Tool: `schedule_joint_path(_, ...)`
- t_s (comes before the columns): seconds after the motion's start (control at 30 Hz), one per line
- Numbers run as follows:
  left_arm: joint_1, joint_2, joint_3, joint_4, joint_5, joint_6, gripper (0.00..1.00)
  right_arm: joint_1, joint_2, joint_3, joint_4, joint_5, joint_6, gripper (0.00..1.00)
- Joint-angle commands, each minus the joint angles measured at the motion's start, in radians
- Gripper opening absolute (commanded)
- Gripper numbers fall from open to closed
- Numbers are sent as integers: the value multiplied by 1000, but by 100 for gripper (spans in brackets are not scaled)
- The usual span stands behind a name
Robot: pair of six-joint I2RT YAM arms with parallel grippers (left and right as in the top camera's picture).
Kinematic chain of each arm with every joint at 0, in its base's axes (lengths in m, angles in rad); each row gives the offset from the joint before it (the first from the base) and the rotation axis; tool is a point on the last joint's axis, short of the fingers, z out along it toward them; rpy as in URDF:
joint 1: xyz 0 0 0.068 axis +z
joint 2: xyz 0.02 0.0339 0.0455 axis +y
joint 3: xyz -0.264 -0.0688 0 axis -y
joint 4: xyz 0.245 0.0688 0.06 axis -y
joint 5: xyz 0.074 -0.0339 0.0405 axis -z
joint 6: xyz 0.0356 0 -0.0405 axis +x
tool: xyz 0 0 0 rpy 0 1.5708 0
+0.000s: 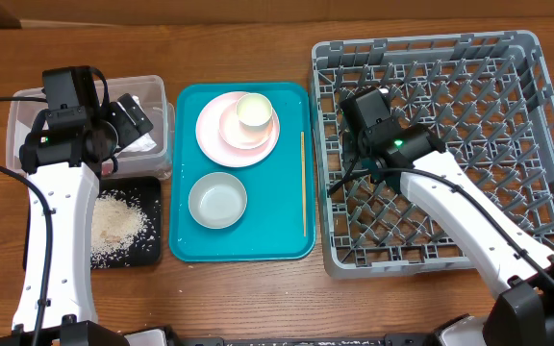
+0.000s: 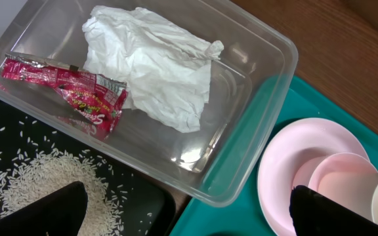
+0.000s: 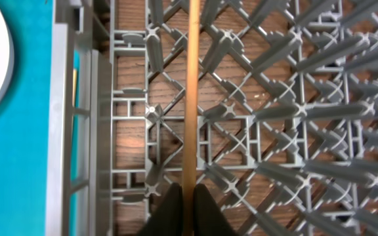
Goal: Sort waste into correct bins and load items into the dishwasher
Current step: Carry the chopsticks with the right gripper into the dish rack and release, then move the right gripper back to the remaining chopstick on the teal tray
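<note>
The right gripper [image 3: 189, 193] is pressed together on one wooden chopstick [image 3: 190, 98], pinching it near its middle. In the wrist view the stick runs straight from 6 o'clock up to 12 o'clock across the lattice base of the grey dish rack [image 1: 522, 58]. The rack fills the 3 o'clock side of the wooden table [image 1: 258, 298]. I judge the stick to be light, stiff and smooth. It could easily roll or pivot in a narrow pinch, so this hold near its middle helps steady it. It is also thin enough to drop through the open lattice unless it is laid across the ribs. The rack is otherwise bare and offers plenty of room, though the upright pegs crowd any low sideways sweep. The second chopstick [image 1: 303, 183] lies along the 3 o'clock edge of the teal tray [image 1: 186, 240] at centre. On that tray the stacked pink plates [image 1: 214, 135] carry the cream cup [image 1: 255, 111] at 12 o'clock, and the grey bowl [image 1: 217, 200] is at 6 o'clock. These are hard, probably breakable, and best taken by a rim. The left gripper [image 2: 188, 196] hangs spread wide at 10 o'clock over the clear tub [image 2: 268, 72], holding nothing. The tub contains the crumpled napkin [image 2: 153, 65] and the red sauce packet [image 2: 64, 85]. The rice [image 1: 118, 221] lies in the black tray [image 1: 152, 252] at 8 o'clock.
</note>
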Motion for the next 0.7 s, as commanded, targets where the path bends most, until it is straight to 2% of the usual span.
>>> schedule_joint_path(0.0,-1,-3,22,2,-2,-10,100,-5,-7,0,5,13,-4,17)
schedule_joint_path(0.13,-1,-3,22,2,-2,-10,100,-5,-7,0,4,13,-4,24)
schedule_joint_path(0.33,-1,-3,22,1,-2,-10,100,-5,-7,0,5,2,35,25)
schedule_joint_path(0.43,-1,-3,22,1,-2,-10,100,-5,-7,0,24,-117,149,25)
schedule_joint_path(0.57,-1,-3,22,2,-2,-10,100,-1,-7,0,107,-388,268,25)
schedule_joint_path(0.67,-1,-3,22,1,-2,-10,100,18,-7,0,140,-438,355,25)
